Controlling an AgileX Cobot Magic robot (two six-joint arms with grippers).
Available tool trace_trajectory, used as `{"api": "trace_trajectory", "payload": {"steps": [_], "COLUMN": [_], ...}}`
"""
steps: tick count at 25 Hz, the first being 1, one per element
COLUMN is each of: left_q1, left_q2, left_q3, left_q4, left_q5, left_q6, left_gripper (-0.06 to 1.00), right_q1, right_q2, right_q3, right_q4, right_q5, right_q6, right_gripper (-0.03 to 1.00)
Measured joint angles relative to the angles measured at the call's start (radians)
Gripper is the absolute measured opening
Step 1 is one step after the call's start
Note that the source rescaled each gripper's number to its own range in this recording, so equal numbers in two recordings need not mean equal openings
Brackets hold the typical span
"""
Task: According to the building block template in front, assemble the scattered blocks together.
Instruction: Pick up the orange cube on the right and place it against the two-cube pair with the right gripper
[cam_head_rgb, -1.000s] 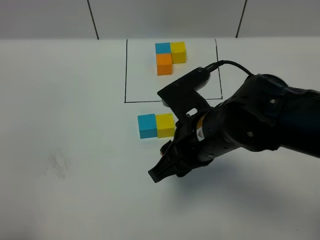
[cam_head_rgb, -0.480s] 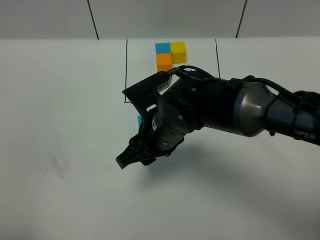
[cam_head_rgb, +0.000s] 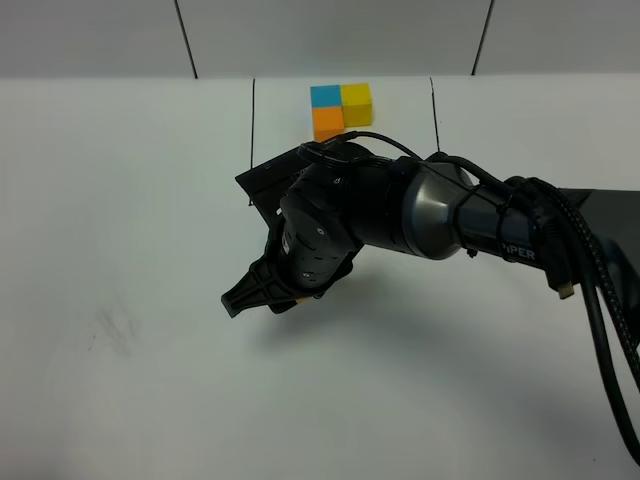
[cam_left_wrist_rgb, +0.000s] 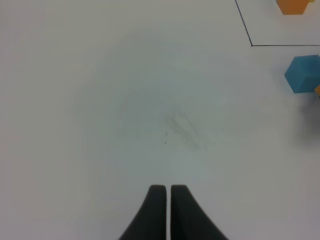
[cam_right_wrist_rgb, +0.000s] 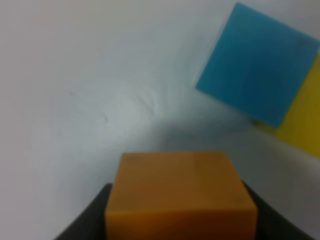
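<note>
- Clamping orange cube (cam_right_wrist_rgb: 180, 192) in right jaws, near sky-blue cube (cam_right_wrist_rgb: 257, 62) touching yellow cube (cam_right_wrist_rgb: 300, 110).
- Holding left jaws pressed together over counter (cam_left_wrist_rgb: 75, 100).
- Showing building block template (cam_head_rgb: 340, 108) inside black outline (cam_head_rgb: 252, 140) at counter's far side.

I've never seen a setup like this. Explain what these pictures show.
This is a robot with two arms, each ending in a two-fingered hand. One picture looks down from a high camera; the other two come from cameras on the wrists. On the white table sits a template of three joined cubes inside a drawn black frame. The right hand grips an orange cube, close to a loose blue cube and yellow cube that touch each other. The left hand is shut and holds nothing.
</note>
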Motion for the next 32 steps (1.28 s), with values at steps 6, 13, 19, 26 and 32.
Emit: {"api": "trace_trajectory", "payload": {"steps": [6, 13, 19, 26, 32], "left_q1": [0.0, 0.0, 0.0, 0.0, 0.0], "left_q2": [0.0, 0.0, 0.0, 0.0, 0.0], "left_q3": [0.0, 0.0, 0.0, 0.0, 0.0], "left_q4": [0.0, 0.0, 0.0, 0.0, 0.0], "left_q5": [0.0, 0.0, 0.0, 0.0, 0.0], "left_q6": [0.0, 0.0, 0.0, 0.0, 0.0], "left_gripper": [0.0, 0.0, 0.0, 0.0, 0.0], "right_q1": [0.0, 0.0, 0.0, 0.0, 0.0], "right_q2": [0.0, 0.0, 0.0, 0.0, 0.004], "right_q3": [0.0, 0.0, 0.0, 0.0, -0.003], "right_q4": [0.001, 0.029, 0.079, 0.034, -0.027], "right_q5": [0.056, 0.091, 0.076, 0.043, 0.037], "right_q6": [0.005, 0.036, 0.119, 0.246, 0.334], "right_gripper": [0.54, 0.54, 0.54, 0.54, 0.54]}}
